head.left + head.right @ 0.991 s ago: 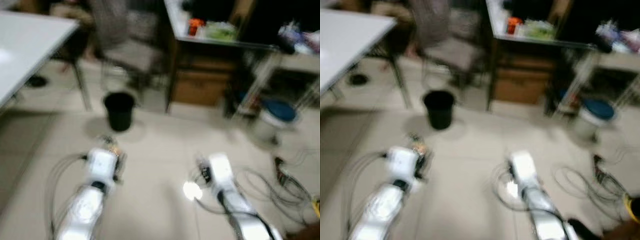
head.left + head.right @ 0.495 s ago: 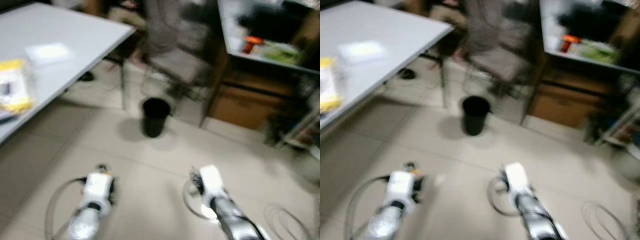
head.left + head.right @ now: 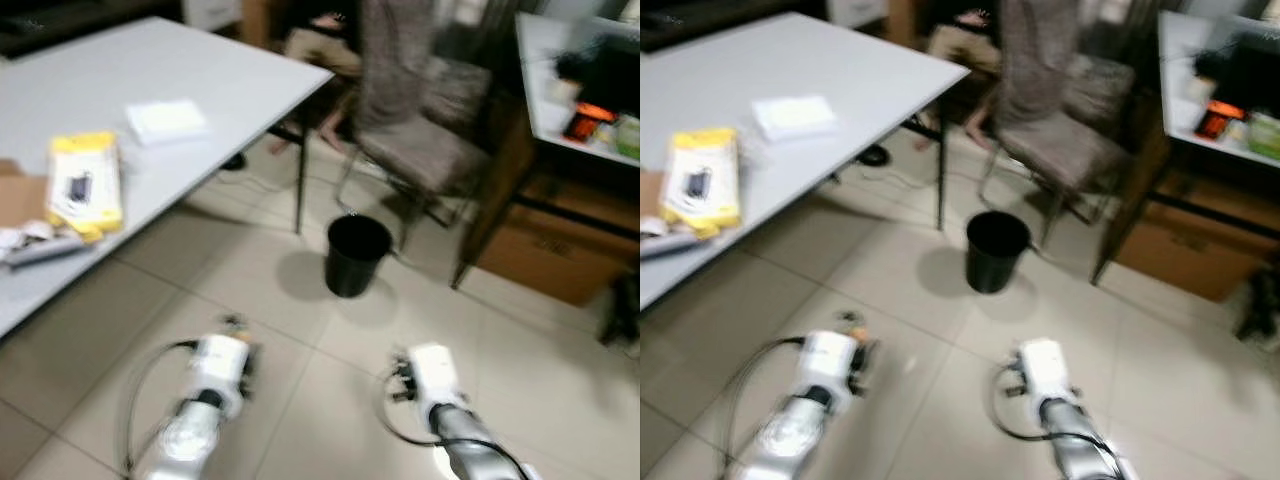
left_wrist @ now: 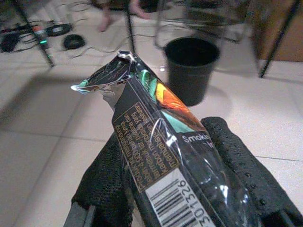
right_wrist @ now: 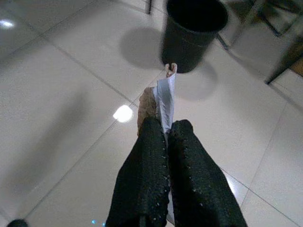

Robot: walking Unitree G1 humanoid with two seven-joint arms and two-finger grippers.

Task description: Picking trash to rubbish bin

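Left gripper (image 4: 177,189) clamping snack wrapper (image 4: 161,142), long axis toward bin (image 4: 191,66)

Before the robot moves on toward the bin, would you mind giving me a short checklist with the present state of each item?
1. Left end effector holds its trash: ok, the fingers clamp a dark snack wrapper.
2. Right end effector holds its trash: ok, shut on a thin white scrap.
3. Black bin stands upright and open: ok, on the floor ahead of both arms.
4. Floor between arms and bin free of obstacles: ok, bare tiles.
5. Side clearance at the bin: cannot tell; a table leg and a chair stand close by it.
6. Room inside the bin: cannot tell, its inside is dark.
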